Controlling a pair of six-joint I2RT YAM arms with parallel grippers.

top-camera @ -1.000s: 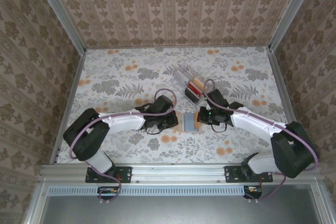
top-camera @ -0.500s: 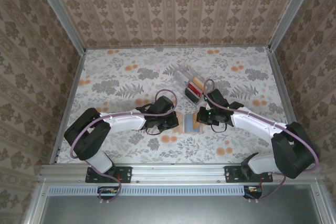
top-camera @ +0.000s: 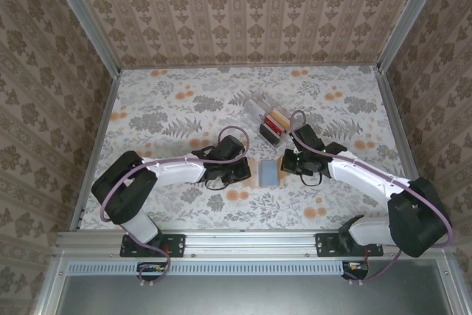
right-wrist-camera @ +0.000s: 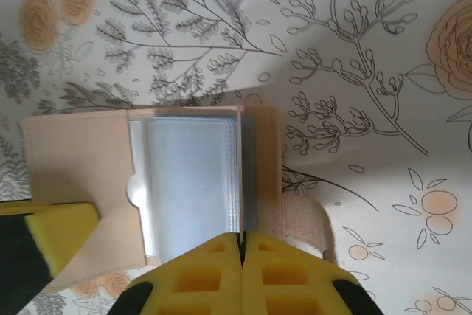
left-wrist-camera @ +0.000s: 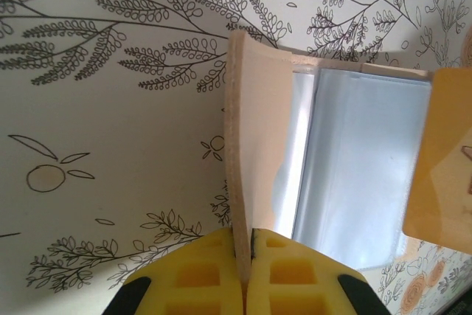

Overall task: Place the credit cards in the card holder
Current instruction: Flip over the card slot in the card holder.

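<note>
The clear card holder stands at mid-table behind both grippers. An orange-yellow credit card and a red one stand upright in its slots. In front of it lies a tan folding wallet, spread open with its grey inside up. My left gripper is shut on the wallet's tan left flap, with the flap edge pinched between the yellow fingers. My right gripper is shut on another orange-yellow credit card, seen edge-on at the fingertips.
The floral tabletop is walled by wallpapered panels at the back and on both sides. A metal rail runs along the near edge by the arm bases. Open tabletop lies to the far left and far right of the wallet.
The right gripper has drawn a little to the right. The held orange-yellow card has moved with it, showing more of the wallet's grey inside. The left gripper has hardly moved.
</note>
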